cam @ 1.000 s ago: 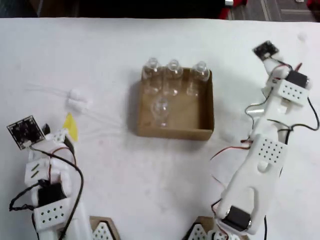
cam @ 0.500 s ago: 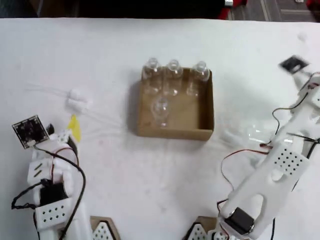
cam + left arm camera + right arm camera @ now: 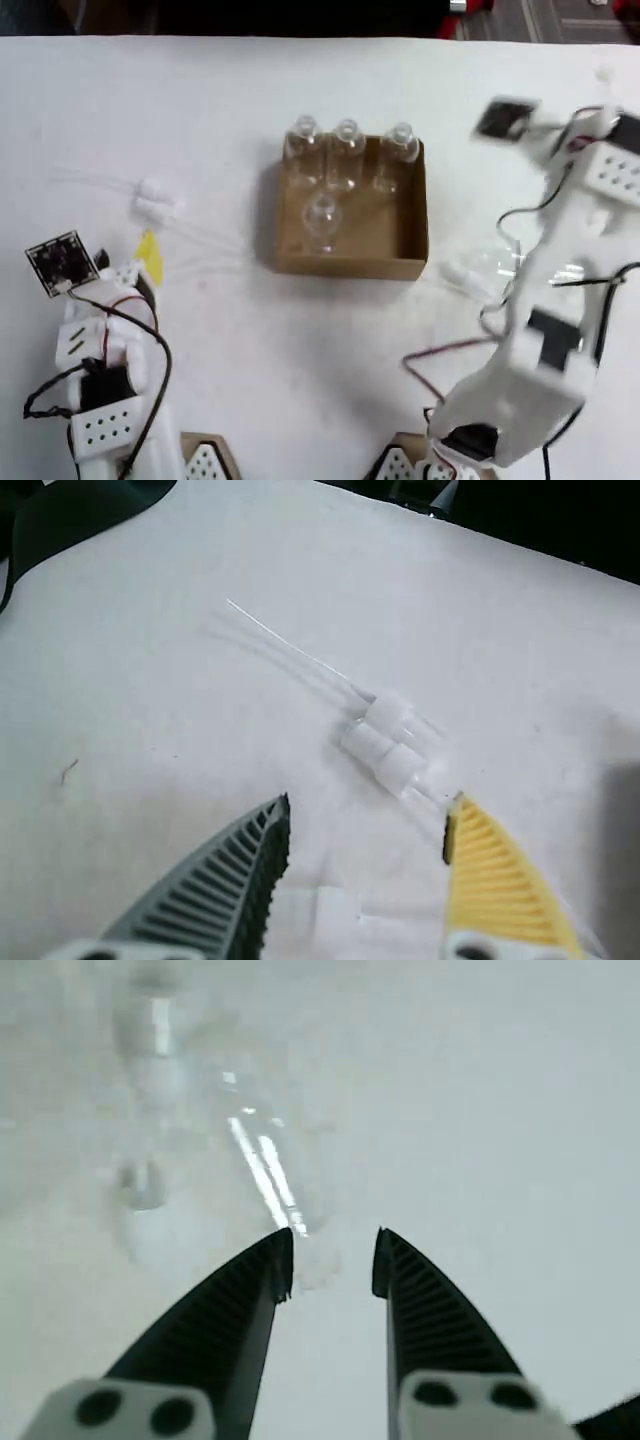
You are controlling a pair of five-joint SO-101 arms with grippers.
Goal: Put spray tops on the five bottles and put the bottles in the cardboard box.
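The cardboard box sits mid-table. Three clear bottles stand along its far wall, with one more in front of them. Another clear bottle lies on the table right of the box, its whitish end toward the box; it is blurred ahead of my right gripper, which is open by a narrow gap and holds nothing. Three white spray tops with thin tubes lie left of the box. My left gripper, open and holding nothing, is just short of them.
The right arm stretches over the table's right side, above the lying bottle. The left arm's base is at the near left. The table's white cloth is bare just in front of the box.
The right arm swung out to the right edge, then came back and higher above the lying bottle, which now shows. The left arm barely shifted. Box and spray tops stayed put.
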